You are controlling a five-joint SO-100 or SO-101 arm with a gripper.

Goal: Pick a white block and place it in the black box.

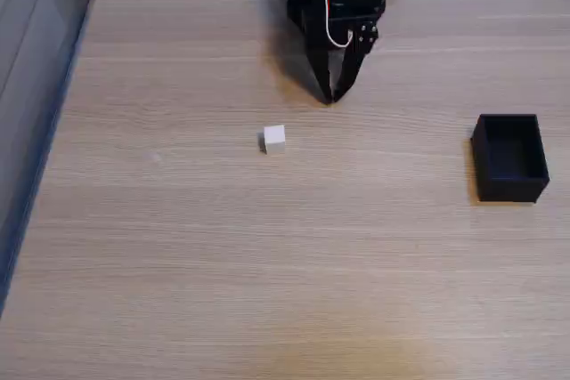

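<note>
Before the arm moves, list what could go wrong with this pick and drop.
1. The tiny white cube sits loose on the smooth wooden table; the black two-finger gripper, whose tips look nearly closed, could nudge it away if it descends without opening.
2. The small matte black open-topped box stands far right of the cube near the table edge, so a weak grip may drop the cube in transit.

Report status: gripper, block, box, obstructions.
Gripper shut, empty, tips down near table's far edge. White block free on table, untouched. Black box at right, empty. Nothing between them.
</note>
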